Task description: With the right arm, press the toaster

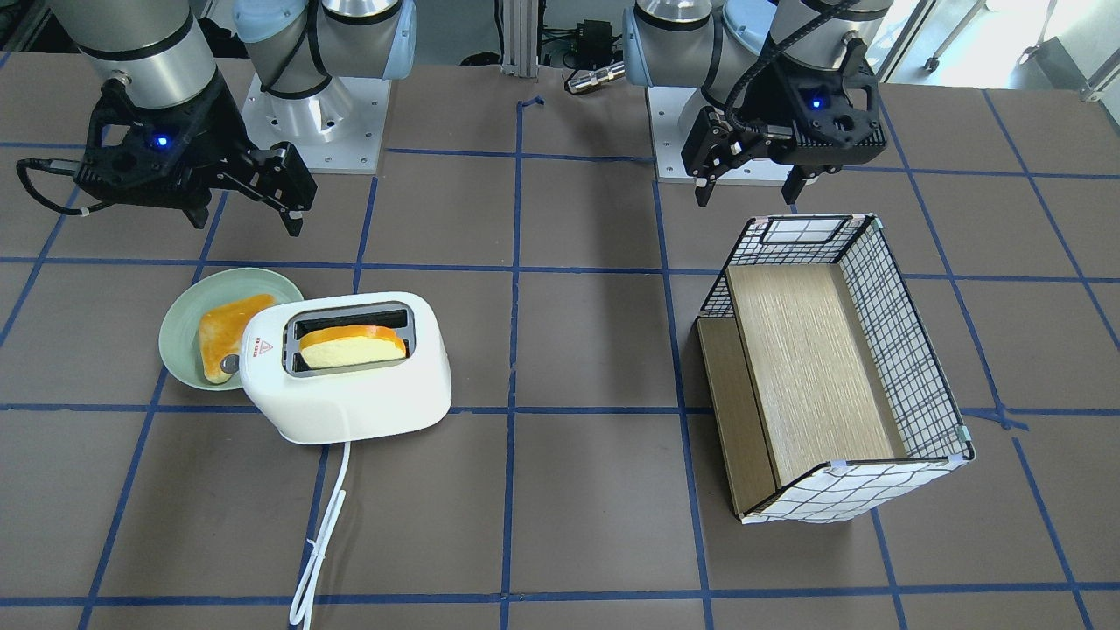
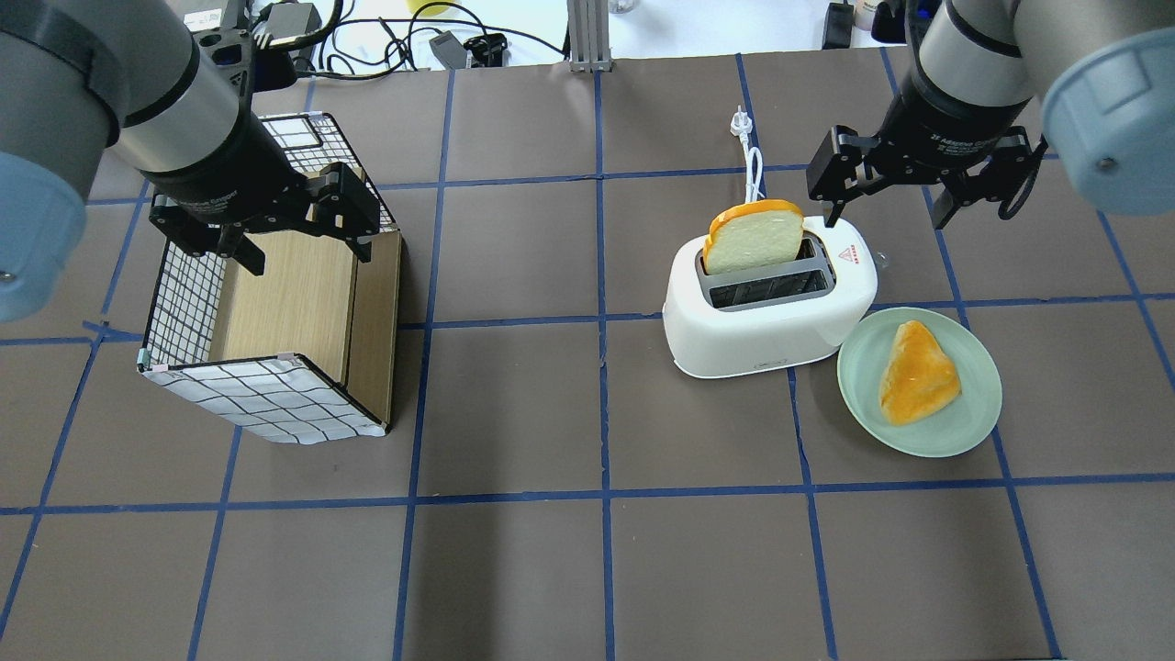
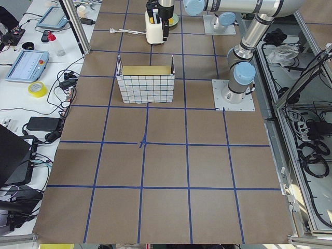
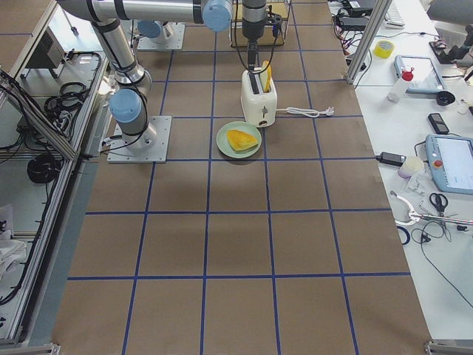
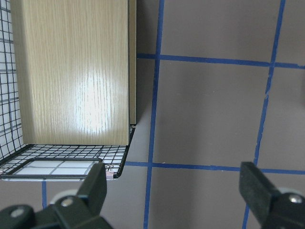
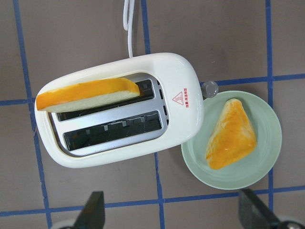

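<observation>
Overhead exterior view: the right fingers [image 2: 831,179] are spread wide and hold nothing. They hang in the air, not touching the toaster [image 2: 762,335]. In the right wrist view the toaster lies right below, between the two finger tips. The right arm [image 2: 973,55] comes in from the top corner.

The toaster sits on the tabletop [image 2: 597,551] on the robot's right side. A bread slice [image 2: 755,239] stands in one slot and sticks up high. A red sticker [image 6: 178,99] is on top at one end. A small silver knob [image 6: 209,88] pokes out at that end, right at the rim of a green plate [image 2: 964,427]. The plate is just beside the toaster, and a toast piece [image 2: 918,372] lies on it. The white cord [image 2: 753,165] runs away from the toaster's far side.

The left fingers [image 2: 349,202] are wide apart too and hold nothing. They hang over a checked box [image 2: 266,399], well apart from the toaster. The left arm [image 2: 165,83] is above them.
</observation>
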Motion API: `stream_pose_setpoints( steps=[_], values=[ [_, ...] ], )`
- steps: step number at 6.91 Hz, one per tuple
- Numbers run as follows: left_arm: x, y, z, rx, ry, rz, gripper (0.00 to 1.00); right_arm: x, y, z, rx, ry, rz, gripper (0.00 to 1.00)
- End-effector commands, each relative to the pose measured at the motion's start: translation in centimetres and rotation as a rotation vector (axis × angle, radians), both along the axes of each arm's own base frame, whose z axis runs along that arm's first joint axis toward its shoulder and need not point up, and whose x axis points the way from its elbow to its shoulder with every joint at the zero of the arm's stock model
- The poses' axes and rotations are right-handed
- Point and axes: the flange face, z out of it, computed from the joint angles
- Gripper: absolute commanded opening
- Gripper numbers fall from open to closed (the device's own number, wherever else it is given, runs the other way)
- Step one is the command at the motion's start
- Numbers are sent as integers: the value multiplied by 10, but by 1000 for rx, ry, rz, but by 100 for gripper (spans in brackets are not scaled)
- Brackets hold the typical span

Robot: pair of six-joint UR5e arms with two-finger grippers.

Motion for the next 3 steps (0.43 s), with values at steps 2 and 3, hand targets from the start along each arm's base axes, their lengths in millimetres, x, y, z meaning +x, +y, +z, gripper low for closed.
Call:
stream_pose_setpoints(
  steps=[2, 3],
  values=[
    [0, 0, 1, -2, 0, 0, 100, -1, 0, 0, -3, 8, 0, 100],
    [0, 0, 1, -2, -1, 0, 100, 0, 0, 1, -7, 2, 0, 100]
  ],
)
